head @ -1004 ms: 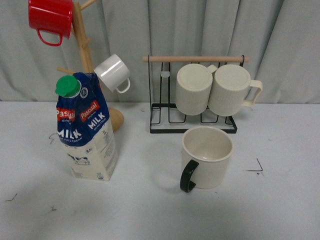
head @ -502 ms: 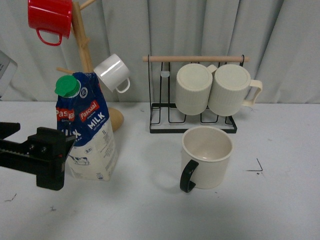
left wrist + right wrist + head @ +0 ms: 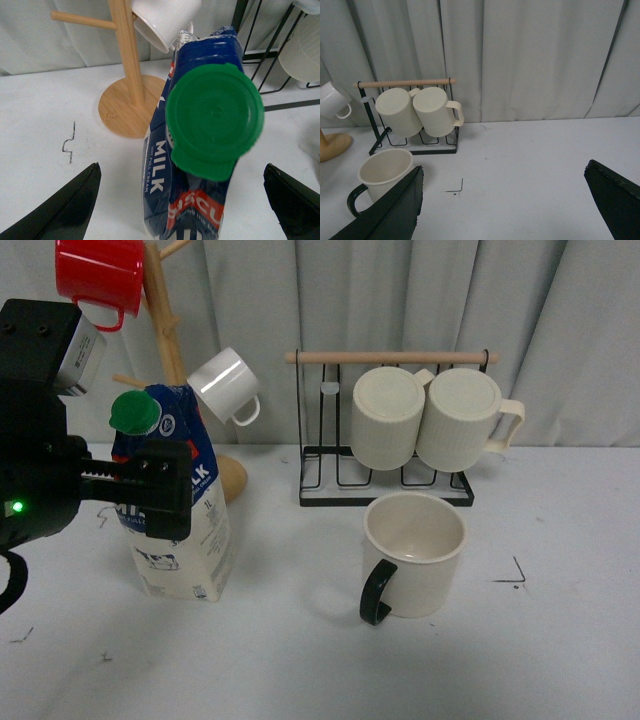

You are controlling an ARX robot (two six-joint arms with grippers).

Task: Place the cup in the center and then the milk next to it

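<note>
White table carried the milk just before the wooden mug tree, seemingly a soft, dented carton best taken at its firmer lower body, left gripper wide open by it.

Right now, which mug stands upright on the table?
The cream cup with the black handle, mouth up. The two ribbed mugs hang on the wire rack; the white mug and red mug hang on the wooden tree.
</note>
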